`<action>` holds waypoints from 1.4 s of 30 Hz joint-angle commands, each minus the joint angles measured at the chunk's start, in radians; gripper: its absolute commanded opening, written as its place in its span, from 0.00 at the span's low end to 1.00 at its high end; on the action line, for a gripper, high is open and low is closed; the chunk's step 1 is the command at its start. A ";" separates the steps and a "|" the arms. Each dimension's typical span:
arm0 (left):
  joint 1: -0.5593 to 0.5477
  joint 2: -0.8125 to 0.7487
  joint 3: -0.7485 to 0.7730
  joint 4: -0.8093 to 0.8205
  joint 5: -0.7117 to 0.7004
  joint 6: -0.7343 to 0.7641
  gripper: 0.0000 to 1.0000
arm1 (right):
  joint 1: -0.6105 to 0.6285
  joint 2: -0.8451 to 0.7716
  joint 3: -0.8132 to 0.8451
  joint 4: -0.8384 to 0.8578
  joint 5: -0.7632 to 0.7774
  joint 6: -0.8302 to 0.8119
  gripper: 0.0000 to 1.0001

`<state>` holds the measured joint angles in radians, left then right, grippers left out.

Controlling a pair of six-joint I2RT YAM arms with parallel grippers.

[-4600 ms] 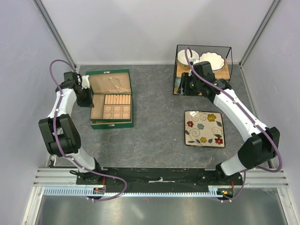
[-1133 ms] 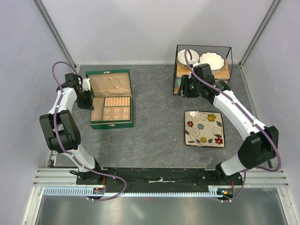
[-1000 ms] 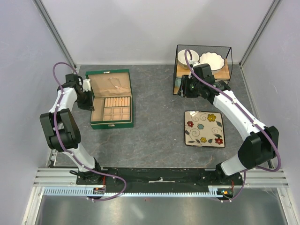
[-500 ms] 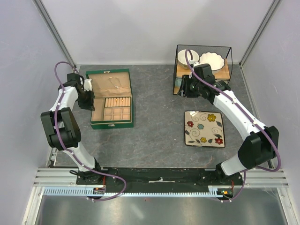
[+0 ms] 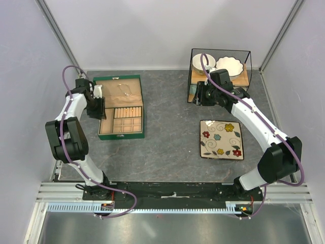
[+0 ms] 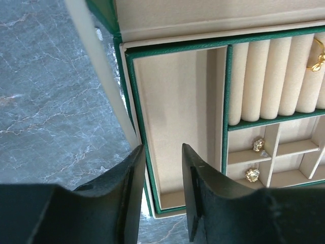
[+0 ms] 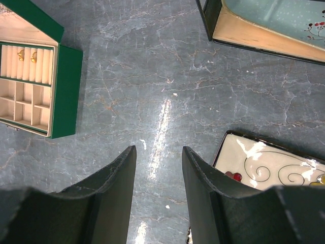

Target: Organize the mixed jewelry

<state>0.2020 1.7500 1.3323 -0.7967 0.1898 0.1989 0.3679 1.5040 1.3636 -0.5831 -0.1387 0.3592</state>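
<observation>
Sitting in neighbouring small compartments of the green jewelry box (image 6: pixel 225 101) are a gold stud (image 6: pixel 259 145) and a second gold stud (image 6: pixel 252 175), both roundish, so neither is showing a long axis. A gold earring (image 6: pixel 317 56) is lodging between the ring rolls beyond them, its length running roughly along the groove. A fine chain (image 5: pixel 122 91) is lying on the open lid, too small to tell its direction. The left gripper (image 6: pixel 163 188) is hovering over the box's long side compartment, jaws spread with nothing between. The right gripper (image 7: pixel 158 188) is hanging above the grey table (image 7: pixel 152 76), well apart from the box, jaws likewise spread, near a floral plate (image 7: pixel 269 162)
</observation>
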 commanded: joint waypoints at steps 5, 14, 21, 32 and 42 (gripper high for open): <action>-0.007 -0.087 0.013 0.028 -0.012 0.050 0.44 | -0.006 -0.045 -0.021 0.040 -0.016 0.000 0.49; -0.007 -0.262 0.008 0.028 0.049 0.080 0.47 | -0.006 -0.042 -0.006 0.040 -0.029 -0.011 0.52; -0.007 -0.323 0.102 0.028 0.083 0.217 0.61 | -0.006 -0.054 -0.009 0.042 -0.044 -0.037 0.73; -0.052 -0.241 0.277 0.111 0.155 0.552 0.70 | -0.004 -0.051 -0.012 0.048 -0.075 -0.054 0.92; -0.139 -0.035 0.406 0.166 0.128 0.737 0.76 | -0.004 -0.037 -0.017 0.051 -0.085 -0.066 0.97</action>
<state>0.0990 1.6684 1.6825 -0.6872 0.3237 0.8062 0.3660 1.4834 1.3464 -0.5690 -0.2104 0.3088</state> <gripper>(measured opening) 0.754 0.967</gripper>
